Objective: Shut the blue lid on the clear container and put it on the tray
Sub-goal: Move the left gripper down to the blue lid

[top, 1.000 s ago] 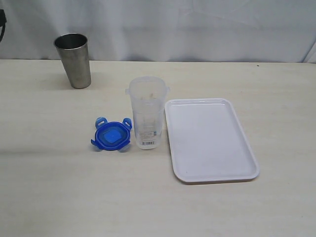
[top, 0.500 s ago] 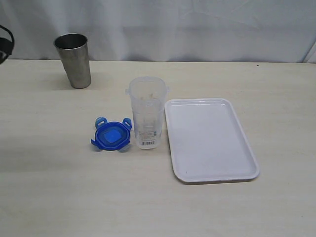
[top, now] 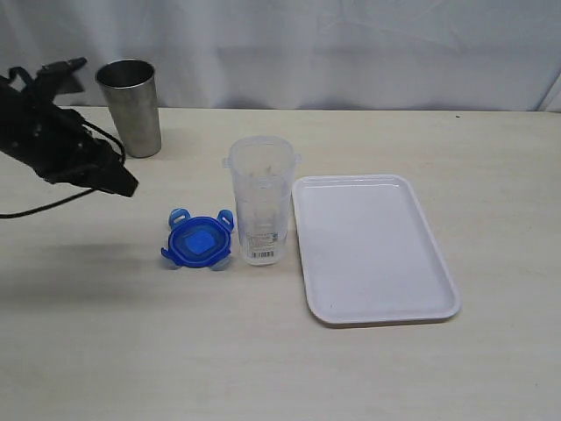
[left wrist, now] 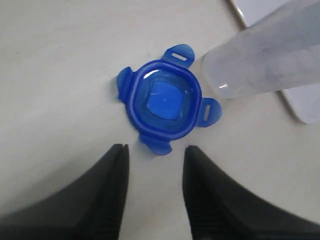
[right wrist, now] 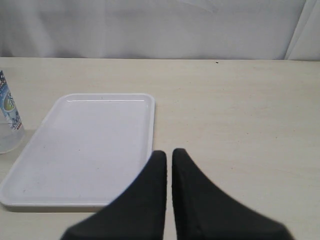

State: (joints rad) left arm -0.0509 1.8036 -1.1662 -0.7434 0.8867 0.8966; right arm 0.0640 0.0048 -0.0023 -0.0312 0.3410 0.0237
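The blue lid (top: 199, 241) lies flat on the table with its flaps spread, just left of the clear container (top: 261, 198), which stands upright and uncovered. The white tray (top: 372, 247) lies right of the container. My left gripper (top: 123, 184) hovers up and to the left of the lid. In the left wrist view the gripper (left wrist: 155, 150) is open, with the lid (left wrist: 164, 103) beyond its tips and the container (left wrist: 270, 62) beside it. My right gripper (right wrist: 169, 154) is shut on nothing, near the tray (right wrist: 95, 145); it is outside the exterior view.
A grey steel cup (top: 131, 106) stands at the back left, close behind my left arm. A white cloth backdrop hangs behind the table. The container's base (right wrist: 7, 122) shows at the edge of the right wrist view.
My left arm has come into the exterior view from the left edge and now reaches towards the lid. Lid, container, tray and cup have not moved.
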